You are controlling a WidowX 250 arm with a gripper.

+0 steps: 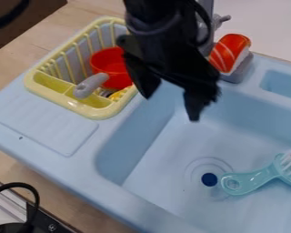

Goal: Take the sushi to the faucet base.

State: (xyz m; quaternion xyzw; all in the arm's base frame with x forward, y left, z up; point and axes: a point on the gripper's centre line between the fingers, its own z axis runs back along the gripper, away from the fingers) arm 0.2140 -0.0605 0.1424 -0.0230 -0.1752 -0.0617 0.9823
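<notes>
As we look down at a slant on the toy sink (pixel 105 187), we see the gripper (pixel 171 106) hanging from the top edge over the back left part of the basin; its two fingers stand well apart, with blue sink showing between their tips and nothing clamped there. We find the sushi (pixel 232 51), orange with pale stripes over a white side, on the grey faucet base (pixel 238 75) at the back of the sink; it sits tilted, up and to the right of the gripper in our view, and apart from its fingertips. Just beside it we make out the grey faucet (pixel 220 20), partly hidden by the arm.

To the left of the gripper we have the dish rack (pixel 92 112) with its pale yellow rim; in it lies a red pot (pixel 113 68), its grey handle (pixel 91 85) pointing toward the front compartments, and a small yellow thing (pixel 119 94) that we cannot name shows near the pot. Down in the basin we see a turquoise brush (pixel 257 176), bristles to the right, its handle end just beside the dark drain (pixel 209 179); a smaller recess (pixel 286 84) is set into the sink at our right. Around the sink we see the wooden counter (pixel 69 196), and a black cable (pixel 27 185) loops at the lower left.
</notes>
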